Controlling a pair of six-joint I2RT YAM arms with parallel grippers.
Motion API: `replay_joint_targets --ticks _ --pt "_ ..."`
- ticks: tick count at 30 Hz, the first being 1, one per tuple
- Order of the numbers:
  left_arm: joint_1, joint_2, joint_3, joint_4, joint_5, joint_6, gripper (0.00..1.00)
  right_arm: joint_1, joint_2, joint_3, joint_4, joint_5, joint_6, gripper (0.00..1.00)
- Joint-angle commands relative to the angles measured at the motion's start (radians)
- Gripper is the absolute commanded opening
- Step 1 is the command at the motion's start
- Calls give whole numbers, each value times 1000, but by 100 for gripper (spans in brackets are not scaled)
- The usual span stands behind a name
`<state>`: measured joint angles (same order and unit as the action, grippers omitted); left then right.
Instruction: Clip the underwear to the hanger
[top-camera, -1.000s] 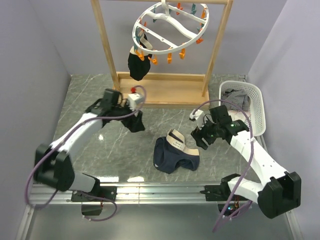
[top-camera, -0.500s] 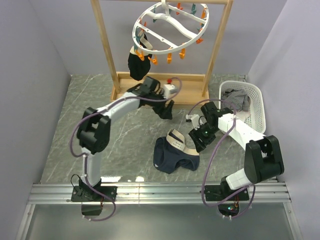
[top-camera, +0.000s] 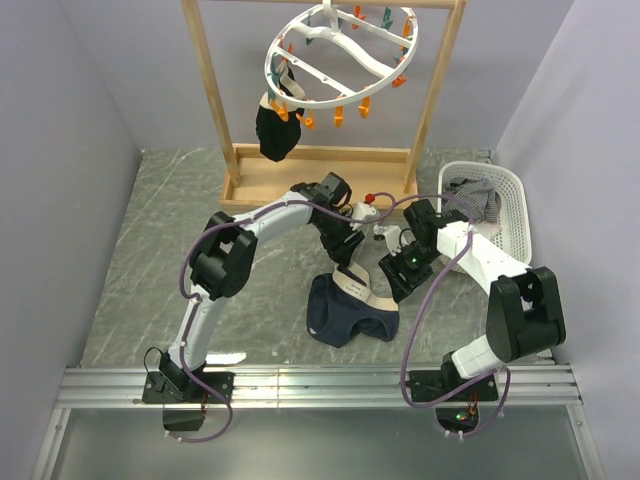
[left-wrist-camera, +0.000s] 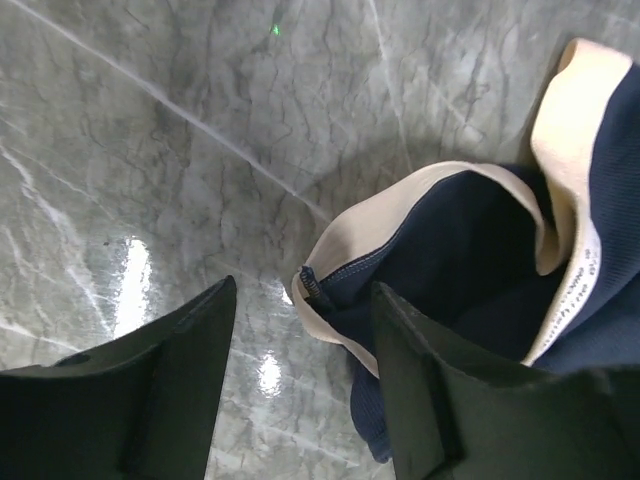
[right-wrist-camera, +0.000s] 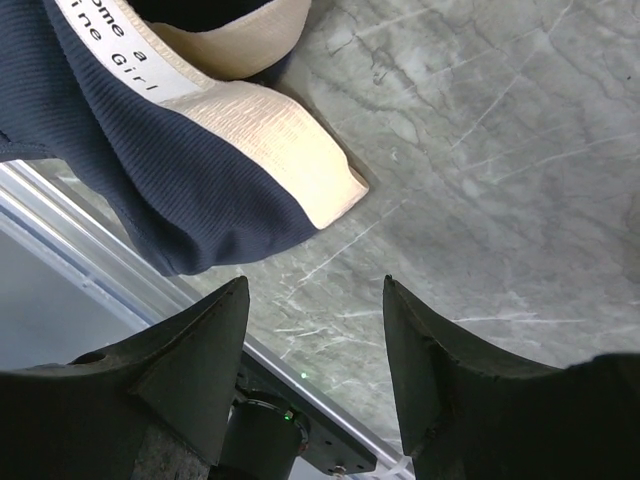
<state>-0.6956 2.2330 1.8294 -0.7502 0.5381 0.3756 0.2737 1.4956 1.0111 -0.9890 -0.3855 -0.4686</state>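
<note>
The underwear (top-camera: 350, 308) lies crumpled on the marble surface (top-camera: 150, 260) just ahead of the arm bases, its cream waistband turned up along the far edge. The right gripper (top-camera: 398, 280) hovers at its right end, fingers parted over bare marble and holding nothing. The left gripper (top-camera: 348, 255) stands above the waistband's far fold (fingers apart, the fabric below them unpinched). Beyond, the hanger (top-camera: 340, 55) hangs from the wooden rack (top-camera: 212, 90), with a black garment (top-camera: 273, 130) clipped to it.
</note>
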Motion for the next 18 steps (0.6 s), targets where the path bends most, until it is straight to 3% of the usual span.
replay_joint_targets --ticks 1,6,9,10,11,15,18 --pt "-10 11 48 -28 -6 54 59 -14 3 41 -25 -9 5 63" --pt "-16 24 62 -5 14 36 49 -19 6 49 -22 -9 7 63" --pt "-15 13 65 -1 5 2 26 -24 11 52 -10 -7 13 63" --pt "-13 7 65 -9 -22 -12 6 -24 11 55 -8 -6 16 63" --pt "-13 -4 50 -12 -53 -58 0 -24 12 57 -4 -4 18 63" --pt "44 -195 -134 66 -199 -254 0 -22 14 75 35 -1 51 62" --pt "79 -301 -246 60 -389 -424 0 -24 26 84 71 -3 77 61"
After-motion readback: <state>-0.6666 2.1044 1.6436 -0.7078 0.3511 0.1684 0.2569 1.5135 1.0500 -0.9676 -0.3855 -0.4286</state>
